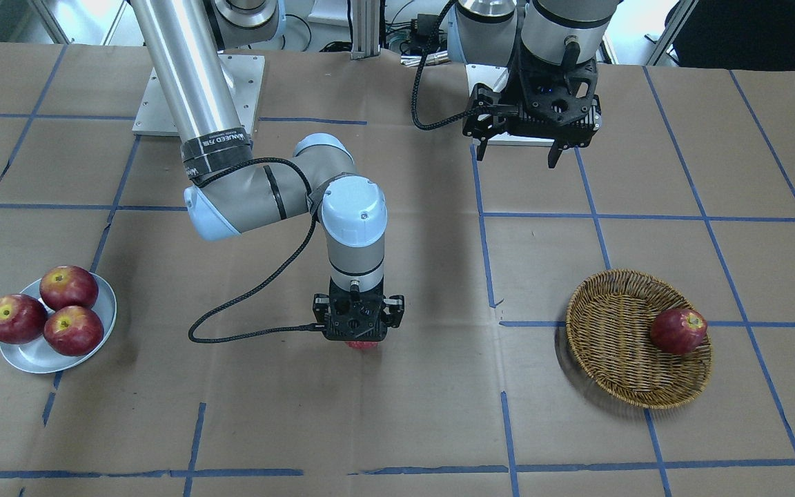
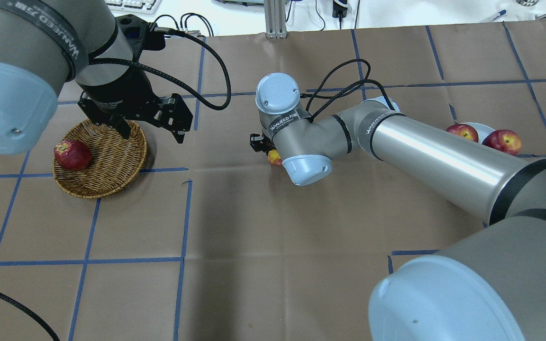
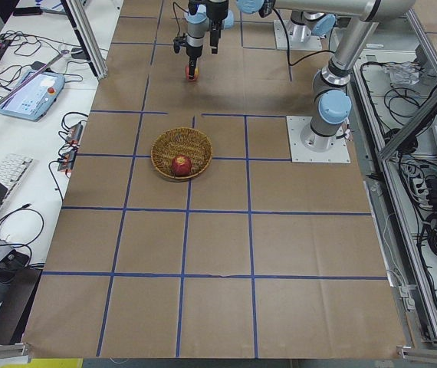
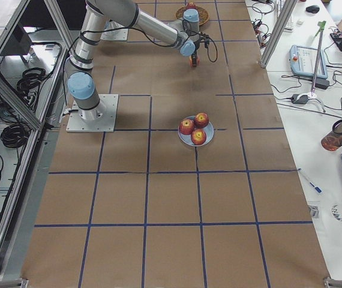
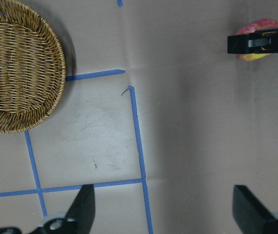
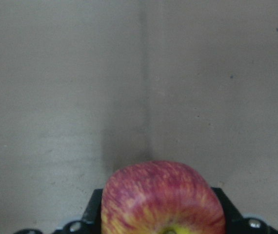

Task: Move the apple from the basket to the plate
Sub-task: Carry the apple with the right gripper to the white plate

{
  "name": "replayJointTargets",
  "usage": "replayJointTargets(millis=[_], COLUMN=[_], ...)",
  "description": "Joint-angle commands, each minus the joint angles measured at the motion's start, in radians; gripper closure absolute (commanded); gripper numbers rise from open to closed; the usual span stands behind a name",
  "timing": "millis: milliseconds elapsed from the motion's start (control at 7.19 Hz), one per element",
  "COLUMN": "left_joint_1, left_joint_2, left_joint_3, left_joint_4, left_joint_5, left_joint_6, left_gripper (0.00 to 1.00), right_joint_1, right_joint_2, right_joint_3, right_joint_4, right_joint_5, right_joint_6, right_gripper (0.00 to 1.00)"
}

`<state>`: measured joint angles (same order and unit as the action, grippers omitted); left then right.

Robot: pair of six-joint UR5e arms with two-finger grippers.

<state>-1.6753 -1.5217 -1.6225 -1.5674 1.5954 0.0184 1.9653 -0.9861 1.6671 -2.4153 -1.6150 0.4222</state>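
The right claw (image 1: 359, 328) is closing on the apple (image 6: 161, 195), a black finger beside each flank in the wrist view, stem end with its yellow patch turned up into the palm. Claw and apple sit low over the brown paper table cover (image 6: 56, 73), mid-table.

The fruit looks firm, round and waxy-smooth, moderately heavy for a two-finger pinch. It is best taken across its widest girth, tightly enough not to roll, gently enough not to bruise.

That view cuts off the apple's lower half, and in the front view the claw's housing covers all but a red sliver. The apple still rests on the paper; how deep the fingers reach cannot be told.

Farther off, toward the robot's left, the left claw (image 1: 516, 157) hangs spread wide and empty. Beyond it lies the basket (image 1: 604, 324), holding one darker apple (image 1: 678, 330). Well apart on the opposite side is the plate (image 1: 28, 357), crowded by three red apples (image 1: 68, 286). The overhead view mostly hides it behind the arm.
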Motion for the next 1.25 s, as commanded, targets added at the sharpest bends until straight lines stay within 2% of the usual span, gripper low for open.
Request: replayJointTargets(millis=[0, 139, 278, 696, 1113], left_joint_1=[-0.001, -0.001, -0.001, -0.004, -0.006], left_joint_2=[0.001, 0.001, 0.001, 0.0, 0.012], left_joint_3=[-0.008, -0.008, -0.008, -0.007, -0.008], left_joint_4=[0.001, 0.001, 0.001, 0.001, 0.001], left_joint_5=[0.0, 0.0, 0.0, -0.002, -0.005], left_joint_6=[0.0, 0.0, 0.0, -0.003, 0.0], left_gripper=[0.01, 0.01, 0.01, 0.01, 0.01], right_joint_1=[-0.014, -0.029, -0.078, -0.349, -0.57], right_joint_2=[-0.021, -0.076, -0.153, -0.366, -0.431], right_joint_3=[-0.007, -0.016, -0.029, -0.017, 0.023], right_joint_4=[-0.001, 0.028, 0.145, 0.402, 0.444], right_joint_5=[-0.005, -0.049, -0.051, -0.04, -0.037], right_joint_6=[-0.013, -0.076, -0.126, -0.495, -0.718], right_gripper=[0.51, 0.51, 0.51, 0.51, 0.51])
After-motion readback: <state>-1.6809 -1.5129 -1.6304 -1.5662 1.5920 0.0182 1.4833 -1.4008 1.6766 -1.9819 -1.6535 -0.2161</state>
